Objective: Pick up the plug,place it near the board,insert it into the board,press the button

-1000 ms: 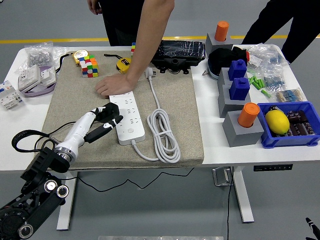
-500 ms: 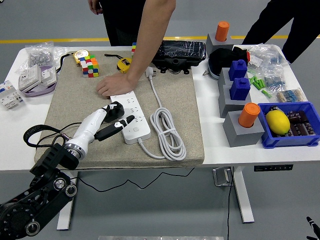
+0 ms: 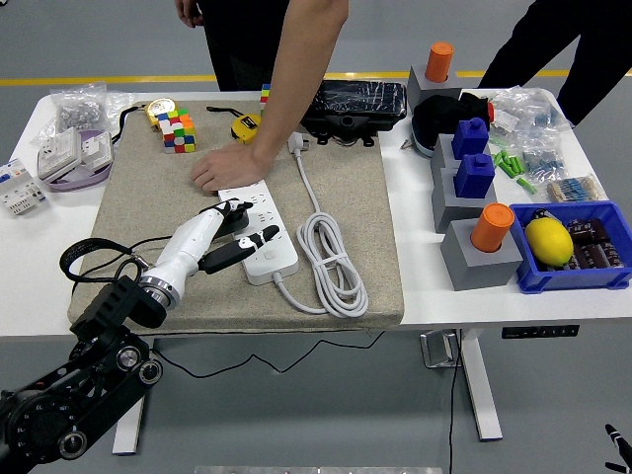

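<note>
At the far left edge of the white table (image 3: 30, 247) lie a white switch module (image 3: 20, 188) and a lilac dish holding white sockets (image 3: 71, 158), well apart from the robot's fingers.

The left hand (image 3: 232, 237) reaches in over the grey felt mat (image 3: 138, 207). Its black-and-white fingers (image 3: 259, 237) are extended and narrow, gripping nothing, with the tips resting on the near end of the white power strip board (image 3: 259, 222). The view does not settle whether a fingertip is on the button. A dark shape sits on the board right under the hand's upper side; whether it is an inserted plug cannot be told.

Beyond the fingers, a person's bare hand (image 3: 222, 168) presses flat on the far end of the board.

Further back are a multicoloured puzzle cube (image 3: 176, 130) and a yellow tape measure (image 3: 244, 125).

Just right of the fingers, the board's white cable coil (image 3: 334, 262) lies on the mat, and its white plug (image 3: 298, 146) rests loose at the mat's far side, beside the person's forearm.

Well to the right stand grey blocks with orange cylinders (image 3: 491, 227) and a blue bin holding a yellow lemon-shaped object (image 3: 548, 240).
</note>
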You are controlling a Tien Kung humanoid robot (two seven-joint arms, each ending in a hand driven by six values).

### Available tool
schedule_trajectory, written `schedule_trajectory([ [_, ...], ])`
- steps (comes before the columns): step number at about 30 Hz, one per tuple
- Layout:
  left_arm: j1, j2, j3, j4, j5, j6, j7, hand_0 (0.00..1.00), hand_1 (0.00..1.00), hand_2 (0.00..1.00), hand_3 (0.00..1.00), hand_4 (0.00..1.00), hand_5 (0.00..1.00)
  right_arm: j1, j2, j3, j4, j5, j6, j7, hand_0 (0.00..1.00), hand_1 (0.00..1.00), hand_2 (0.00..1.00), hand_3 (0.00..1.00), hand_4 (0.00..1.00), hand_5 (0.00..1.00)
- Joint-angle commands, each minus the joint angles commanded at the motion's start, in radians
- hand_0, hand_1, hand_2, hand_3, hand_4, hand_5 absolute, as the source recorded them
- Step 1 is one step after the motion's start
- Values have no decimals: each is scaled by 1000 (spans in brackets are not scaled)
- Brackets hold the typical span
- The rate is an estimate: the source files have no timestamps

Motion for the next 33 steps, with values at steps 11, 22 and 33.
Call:
schedule_trajectory([
  [11,-21,-17,9,9,17,-14,20,930,900,887,866,987,998,5,2,-3,0,-1,1,0,805,750,729,786,998,976],
  [22,-34,-22,27,26,32,-26,27,933,901,888,867,989,998,4,-2,-6,0,2,0,-1,804,751,729,786,998,976],
  [33,-92,-16,43,104,24,-23,-5,936,900,886,867,993,998,6,-2,-11,0,5,1,-1,804,750,729,786,998,975],
])
